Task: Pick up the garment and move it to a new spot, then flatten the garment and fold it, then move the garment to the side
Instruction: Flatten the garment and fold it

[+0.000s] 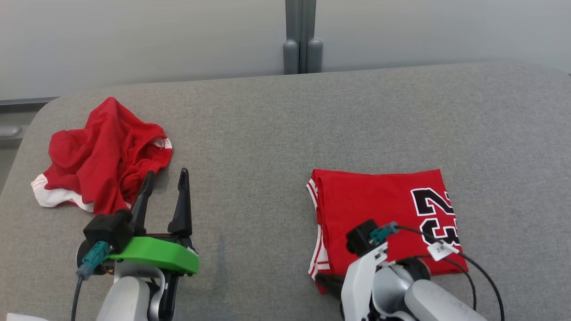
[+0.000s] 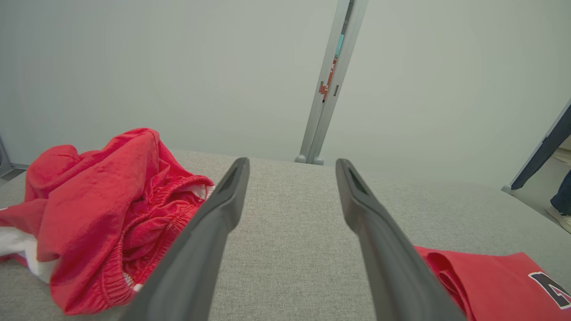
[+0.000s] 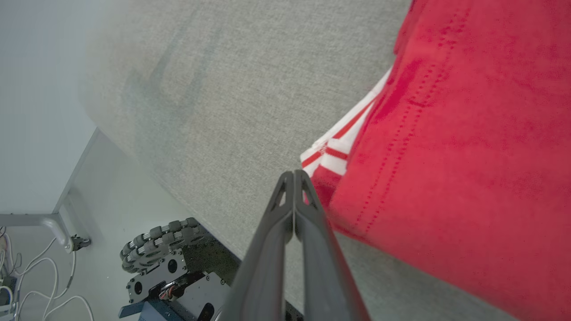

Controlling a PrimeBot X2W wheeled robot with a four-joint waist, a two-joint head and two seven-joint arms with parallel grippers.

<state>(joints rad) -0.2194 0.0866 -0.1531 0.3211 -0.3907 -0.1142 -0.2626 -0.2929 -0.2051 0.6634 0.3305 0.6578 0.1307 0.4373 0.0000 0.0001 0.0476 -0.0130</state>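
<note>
A crumpled red garment (image 1: pixel 102 151) with white trim lies in a heap at the table's left. My left gripper (image 1: pixel 166 174) stands open just to its right, its left finger at the heap's edge and nothing between the fingers. In the left wrist view the heap (image 2: pixel 102 200) sits left of the open gripper (image 2: pixel 292 162). A folded red jersey (image 1: pixel 379 200) with black numerals lies flat at the right. My right gripper (image 3: pixel 294 174) is shut, its tips at the jersey's (image 3: pixel 468 156) striped near-left corner, with no cloth visibly between the fingers.
The grey fabric table (image 1: pixel 285 125) has bare room between the two garments and behind them. A grey post (image 1: pixel 302 40) stands at the back wall. Below the table's near edge are the robot's wheeled base (image 3: pixel 156 254) and cables. A person's shoe (image 2: pixel 560 216) shows far right.
</note>
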